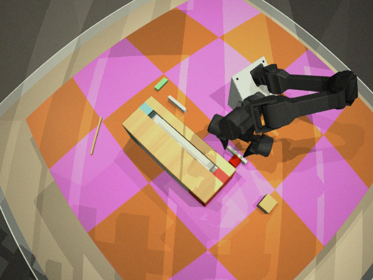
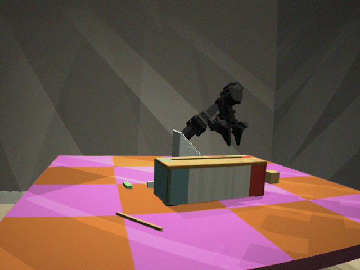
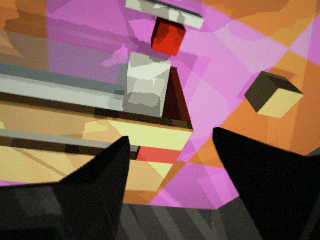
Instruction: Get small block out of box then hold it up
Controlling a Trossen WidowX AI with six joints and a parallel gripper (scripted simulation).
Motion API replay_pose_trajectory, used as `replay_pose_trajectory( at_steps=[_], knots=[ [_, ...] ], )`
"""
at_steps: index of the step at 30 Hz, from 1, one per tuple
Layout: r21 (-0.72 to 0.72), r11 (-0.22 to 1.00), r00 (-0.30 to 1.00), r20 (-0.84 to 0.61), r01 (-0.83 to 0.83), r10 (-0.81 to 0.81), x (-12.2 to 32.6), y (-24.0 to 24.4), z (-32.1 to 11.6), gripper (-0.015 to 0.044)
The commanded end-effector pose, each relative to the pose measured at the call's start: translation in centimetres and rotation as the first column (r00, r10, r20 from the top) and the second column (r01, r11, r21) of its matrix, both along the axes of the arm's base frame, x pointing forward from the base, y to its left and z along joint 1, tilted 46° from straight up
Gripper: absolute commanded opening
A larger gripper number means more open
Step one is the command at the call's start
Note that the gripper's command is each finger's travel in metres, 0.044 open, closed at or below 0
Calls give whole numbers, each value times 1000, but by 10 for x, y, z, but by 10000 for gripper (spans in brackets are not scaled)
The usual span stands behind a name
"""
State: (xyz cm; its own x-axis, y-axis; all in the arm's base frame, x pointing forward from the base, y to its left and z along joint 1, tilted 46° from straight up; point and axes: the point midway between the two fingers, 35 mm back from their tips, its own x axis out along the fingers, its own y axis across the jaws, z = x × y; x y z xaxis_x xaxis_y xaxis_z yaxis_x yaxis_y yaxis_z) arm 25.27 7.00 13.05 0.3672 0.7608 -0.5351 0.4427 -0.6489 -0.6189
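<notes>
One stage looks finished to us: the small red block (image 1: 234,160) lies on the table (image 1: 120,78), just outside the red-marked end of the wooden box (image 1: 168,150), touching a short grey bar (image 1: 238,154). Our gripper (image 1: 236,149) hangs above the block, at about the height of the box top or higher, jaws partly spread and holding nothing. We judge that the descent, the grasp and the steady lift clear of the box are not yet done.

1. One box (image 1: 178,147).
2. One red block (image 1: 234,160).
3. Two grey bars (image 1: 176,104) (image 1: 238,154).
4. One green tile (image 1: 161,83).
5. One tan cube (image 1: 267,203).
6. One thin stick (image 1: 96,135).
7. One gripper (image 1: 236,150).
</notes>
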Motion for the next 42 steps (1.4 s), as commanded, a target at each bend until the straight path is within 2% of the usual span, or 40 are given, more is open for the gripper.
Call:
replay_pose_trajectory(
  at_steps=[1,10,13,17,22,26,28,30,36,42],
  knots=[
    [69,981,975,-136,184,-173,-10,2,-1,285],
    [65,982,978,-125,176,-167,-10,2,-1,285],
    [-9,998,997,26,68,-67,-9,4,-4,285],
    [-211,968,930,311,-133,196,-9,9,-9,285],
    [-505,819,653,529,-271,542,-8,16,-16,285],
    [-723,638,324,556,-265,765,-7,22,-23,285],
    [-810,541,149,520,-225,841,-7,25,-26,285],
    [-855,482,44,483,-191,875,-7,28,-29,285],
    [-945,324,-245,327,-51,913,-7,33,-33,285],
    [-972,190,-490,100,137,866,-7,39,-38,285]
  ],
)
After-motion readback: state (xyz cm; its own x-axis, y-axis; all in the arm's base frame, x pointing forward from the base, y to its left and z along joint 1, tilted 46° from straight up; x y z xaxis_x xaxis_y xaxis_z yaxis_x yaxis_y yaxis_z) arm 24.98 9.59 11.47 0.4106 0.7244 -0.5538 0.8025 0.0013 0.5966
